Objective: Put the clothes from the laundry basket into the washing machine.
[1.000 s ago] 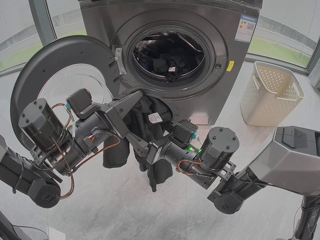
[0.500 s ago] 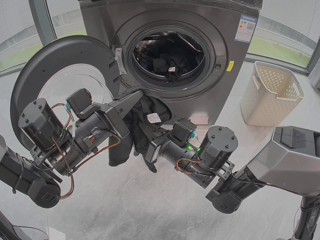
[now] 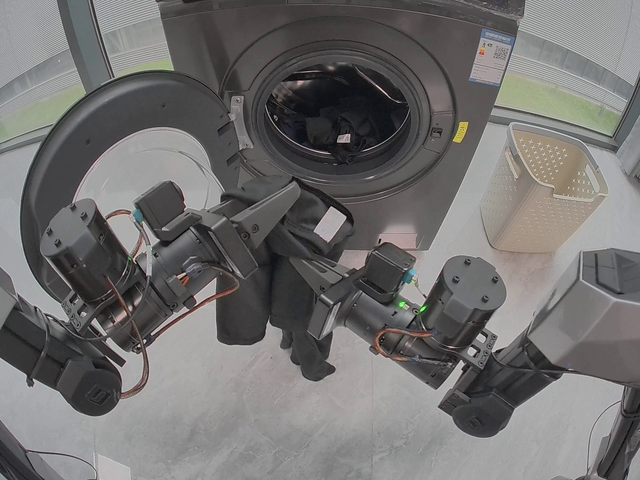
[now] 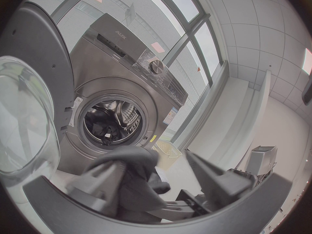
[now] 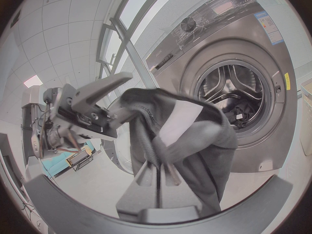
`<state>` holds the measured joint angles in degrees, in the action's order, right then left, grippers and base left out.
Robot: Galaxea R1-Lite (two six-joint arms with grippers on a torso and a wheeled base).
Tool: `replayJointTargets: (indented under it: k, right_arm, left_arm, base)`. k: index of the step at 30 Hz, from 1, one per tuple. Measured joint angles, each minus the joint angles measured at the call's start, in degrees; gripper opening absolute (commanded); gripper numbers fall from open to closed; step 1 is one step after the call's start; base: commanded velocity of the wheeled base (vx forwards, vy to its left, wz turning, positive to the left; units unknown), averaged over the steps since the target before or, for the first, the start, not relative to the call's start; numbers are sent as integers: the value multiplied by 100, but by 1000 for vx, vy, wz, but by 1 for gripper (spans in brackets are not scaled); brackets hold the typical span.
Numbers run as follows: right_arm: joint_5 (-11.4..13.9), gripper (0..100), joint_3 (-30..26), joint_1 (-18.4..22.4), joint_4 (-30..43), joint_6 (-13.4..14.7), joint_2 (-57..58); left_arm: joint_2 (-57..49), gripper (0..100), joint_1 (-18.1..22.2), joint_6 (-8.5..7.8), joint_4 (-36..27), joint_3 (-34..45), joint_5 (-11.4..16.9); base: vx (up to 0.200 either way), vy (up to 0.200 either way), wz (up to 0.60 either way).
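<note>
Now mid-transfer: your right tool (image 5: 159,155) clenches dark garment (image 3: 293,281), left tool (image 4: 155,158) released, cloth draped over it; next, keep it hanging in front of washing machine.

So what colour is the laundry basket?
The basket is cream, clearest in the head view.

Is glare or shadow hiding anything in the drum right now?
Head view: even daylight; the drum is dim, dark clothes inside merge together. Left wrist view: door glass carries pale reflections. Right wrist view: fisheye bows the washing machine; the dark garment overlaps its front.
</note>
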<state>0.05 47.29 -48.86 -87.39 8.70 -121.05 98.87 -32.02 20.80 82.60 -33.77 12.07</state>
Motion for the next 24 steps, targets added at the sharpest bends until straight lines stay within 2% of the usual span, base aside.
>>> replayJointTargets:
  k: [11,24]
  right_arm:
    - [13,0,-873,35,35,5,1093]
    - [61,0,-953,79,46,7,1510]
  left_arm:
    - [204,100,295,6,27,-60,-20]
    - [394,100,364,-5,28,45,-26]
  base:
    - [0,0,0]
    - [0,0,0]
